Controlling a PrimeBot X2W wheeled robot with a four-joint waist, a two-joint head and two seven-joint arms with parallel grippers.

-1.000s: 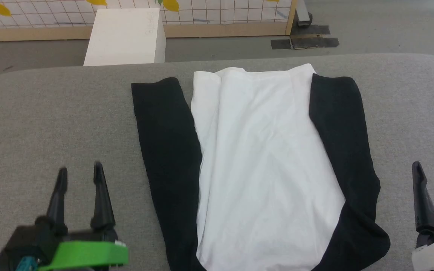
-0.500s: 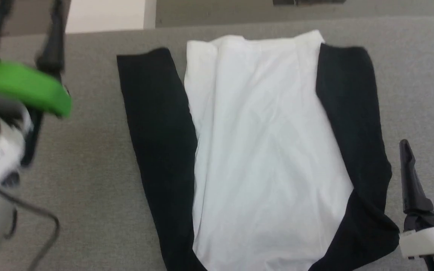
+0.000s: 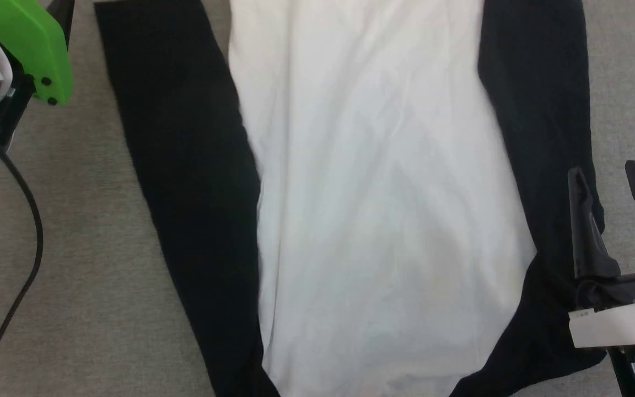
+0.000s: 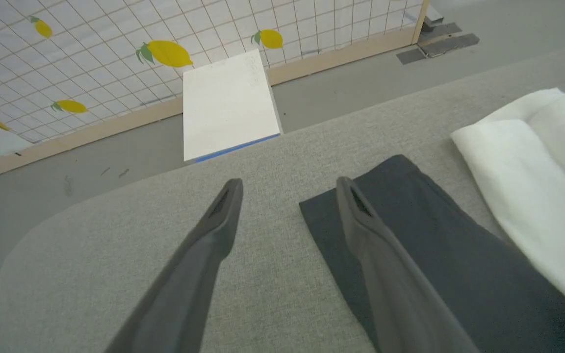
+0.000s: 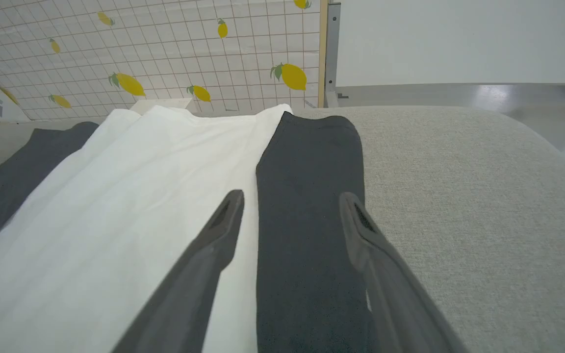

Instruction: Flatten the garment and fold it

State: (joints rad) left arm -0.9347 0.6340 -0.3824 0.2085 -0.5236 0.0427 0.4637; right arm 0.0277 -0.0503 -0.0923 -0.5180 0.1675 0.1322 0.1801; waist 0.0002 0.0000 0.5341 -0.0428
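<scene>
Garment: soft white-bodied, black-sleeved cloth shirt [image 3: 372,193] flat on grey padded table [image 3: 86,248], long axis running away from the robot | left gripper [image 4: 287,189]: wide open, straddling left sleeve [image 4: 410,235] far corner | right gripper [image 3: 604,170]: gaping, empty, over right sleeve [image 5: 307,196]

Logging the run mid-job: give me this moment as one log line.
phase: pre-fold | garment: spread out on grey table | left gripper: open, at far corner of left sleeve | right gripper: open, over right sleeve | held: nothing
</scene>
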